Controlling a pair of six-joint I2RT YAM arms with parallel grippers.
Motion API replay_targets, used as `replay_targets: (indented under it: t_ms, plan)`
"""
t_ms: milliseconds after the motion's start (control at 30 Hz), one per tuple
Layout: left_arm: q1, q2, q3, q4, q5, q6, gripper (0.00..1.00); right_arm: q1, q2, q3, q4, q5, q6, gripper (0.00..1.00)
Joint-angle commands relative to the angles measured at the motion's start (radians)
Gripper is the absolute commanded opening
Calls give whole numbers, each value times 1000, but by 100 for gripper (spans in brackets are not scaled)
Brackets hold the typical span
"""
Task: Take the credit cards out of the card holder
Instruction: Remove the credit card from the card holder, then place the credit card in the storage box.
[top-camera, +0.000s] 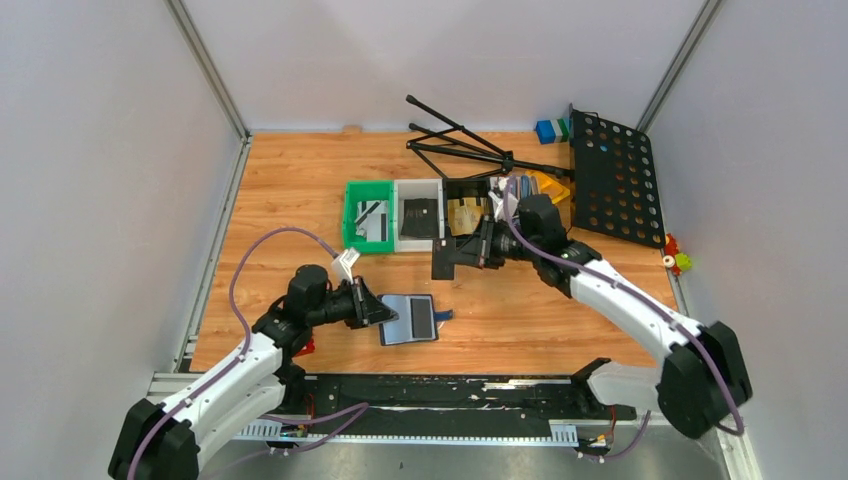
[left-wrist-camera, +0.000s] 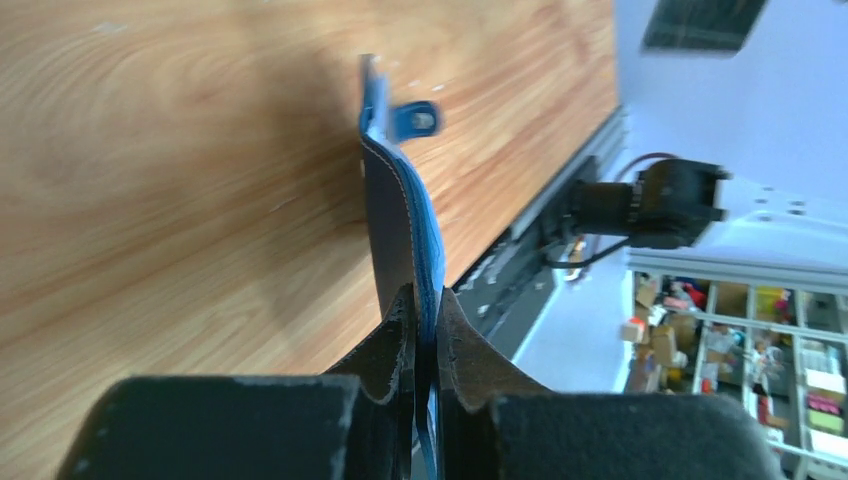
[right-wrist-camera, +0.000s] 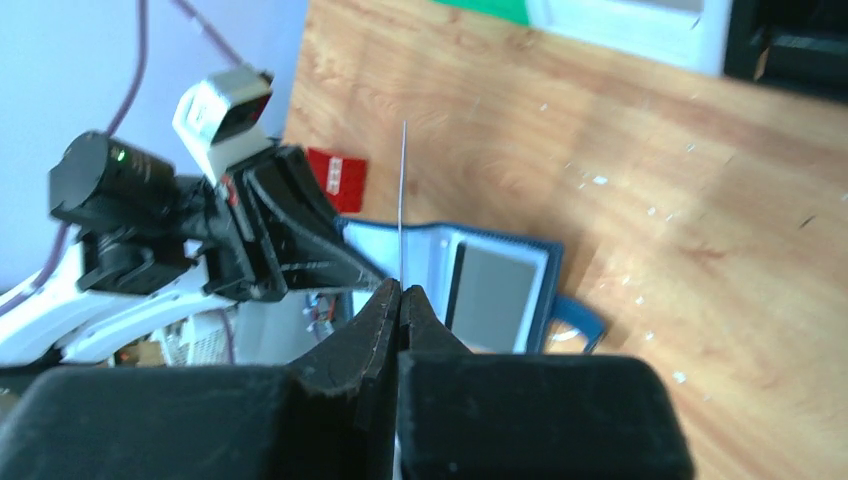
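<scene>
The navy-blue card holder (top-camera: 405, 320) is held open above the wooden table, pale inside facing up, clasp tab (top-camera: 444, 317) to its right. A dark grey card (top-camera: 423, 318) sits in its right pocket and also shows in the right wrist view (right-wrist-camera: 492, 295). My left gripper (top-camera: 380, 308) is shut on the holder's left edge, which the left wrist view shows edge-on (left-wrist-camera: 400, 220) between the closed jaws of the gripper (left-wrist-camera: 425, 310). My right gripper (top-camera: 462, 252) is shut on a dark card (top-camera: 441, 262), held above the table behind the holder. The right wrist view shows this card edge-on (right-wrist-camera: 402, 200) at the gripper (right-wrist-camera: 400, 290).
Behind stand a green bin (top-camera: 352, 215) holding a silver card, a white bin (top-camera: 418, 186) holding dark cards, and a black bin (top-camera: 468, 186) holding tan cards. A folded black stand (top-camera: 470, 150) and perforated panel (top-camera: 615, 175) lie at the back right. A red item (top-camera: 305, 347) lies by the left arm.
</scene>
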Motion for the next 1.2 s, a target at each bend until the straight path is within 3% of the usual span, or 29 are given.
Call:
replay_targets:
  t_ms: [0, 167, 433, 867, 1000, 1167]
  plan:
    - [5, 12, 66, -202, -98, 166, 0, -1, 148, 169, -26, 88, -106, 0]
    - [5, 30, 97, -282, -175, 231, 0, 5, 363, 341, -50, 161, -150, 0]
    - [5, 48, 103, -281, -187, 255, 0, 20, 647, 635, -152, 242, -216, 0]
    - [5, 51, 112, -281, -176, 270, 0, 50, 883, 895, -299, 394, -297, 2]
    - [5, 54, 118, -284, -177, 272, 0, 50, 916, 962, -358, 427, -312, 20]
    - [5, 56, 124, -285, -167, 269, 0, 53, 848, 964, -376, 442, -338, 34]
